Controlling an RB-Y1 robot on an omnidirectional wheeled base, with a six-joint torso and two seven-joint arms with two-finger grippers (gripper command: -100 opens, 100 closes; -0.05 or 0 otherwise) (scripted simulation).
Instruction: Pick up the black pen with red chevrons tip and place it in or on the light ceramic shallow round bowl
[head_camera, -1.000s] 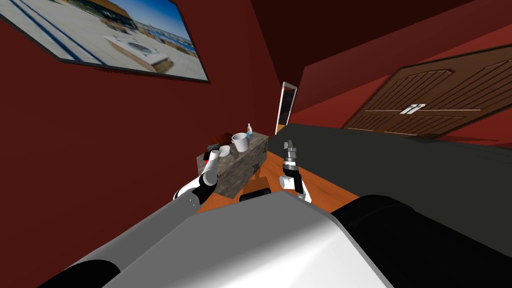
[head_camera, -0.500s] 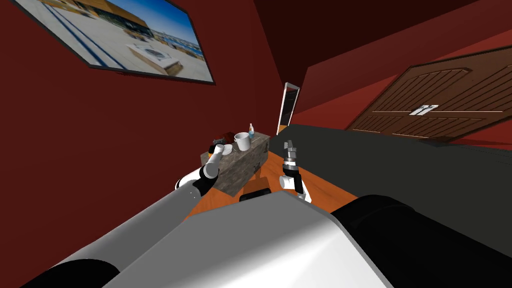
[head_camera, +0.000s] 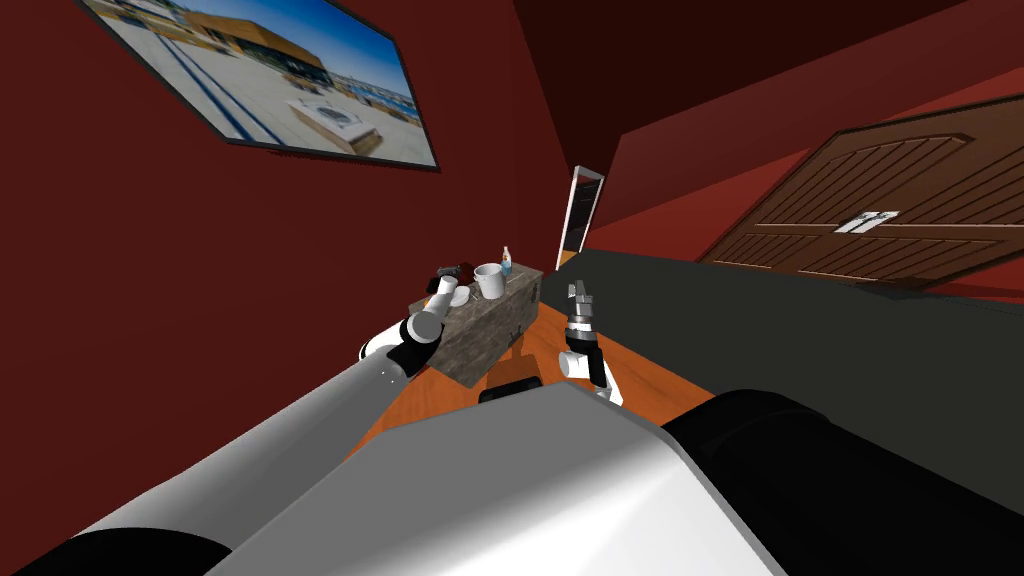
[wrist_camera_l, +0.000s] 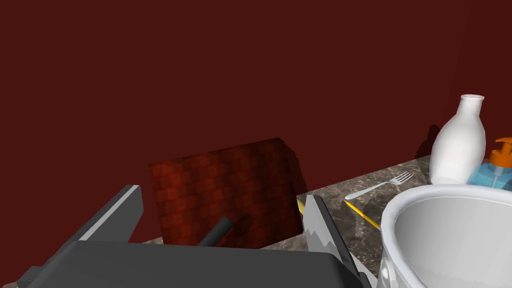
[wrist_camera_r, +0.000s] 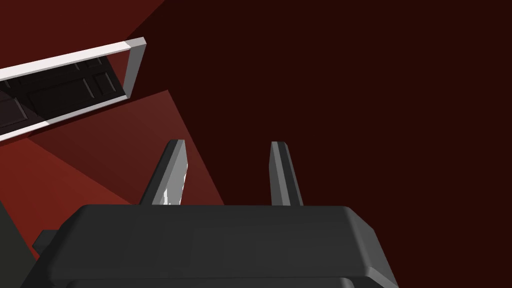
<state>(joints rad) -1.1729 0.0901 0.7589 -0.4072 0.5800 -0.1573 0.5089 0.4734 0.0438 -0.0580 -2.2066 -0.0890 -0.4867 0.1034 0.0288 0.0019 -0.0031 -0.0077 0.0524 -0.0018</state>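
A dark pen shaft (wrist_camera_l: 218, 232) points up between the fingers of my left gripper (wrist_camera_l: 220, 196), which stands open over the marbled cabinet top (wrist_camera_l: 334, 192); the pen's tip is hidden. A dark red patterned block (wrist_camera_l: 225, 190) stands just behind the pen. In the head view the left gripper (head_camera: 446, 284) hangs to the left of and beyond the small shallow white bowl (head_camera: 460, 297) on the cabinet (head_camera: 487, 325). A large white round vessel (wrist_camera_l: 450, 235) sits beside the gripper's finger (wrist_camera_l: 320, 225). My right gripper (head_camera: 577, 291) is raised off the cabinet, open and empty (wrist_camera_r: 228, 144).
A taller white pot (head_camera: 490, 281) and a blue soap bottle (head_camera: 506, 261) stand further back on the cabinet. The wrist view also shows a white bottle (wrist_camera_l: 459, 142), a fork (wrist_camera_l: 382, 185) and a yellow pencil (wrist_camera_l: 361, 214). The dark red wall (head_camera: 250, 300) is close behind.
My left arm has reached further forward over the cabinet, towards the small bowl and the wall. The head camera has shifted a little; the right arm holds still.
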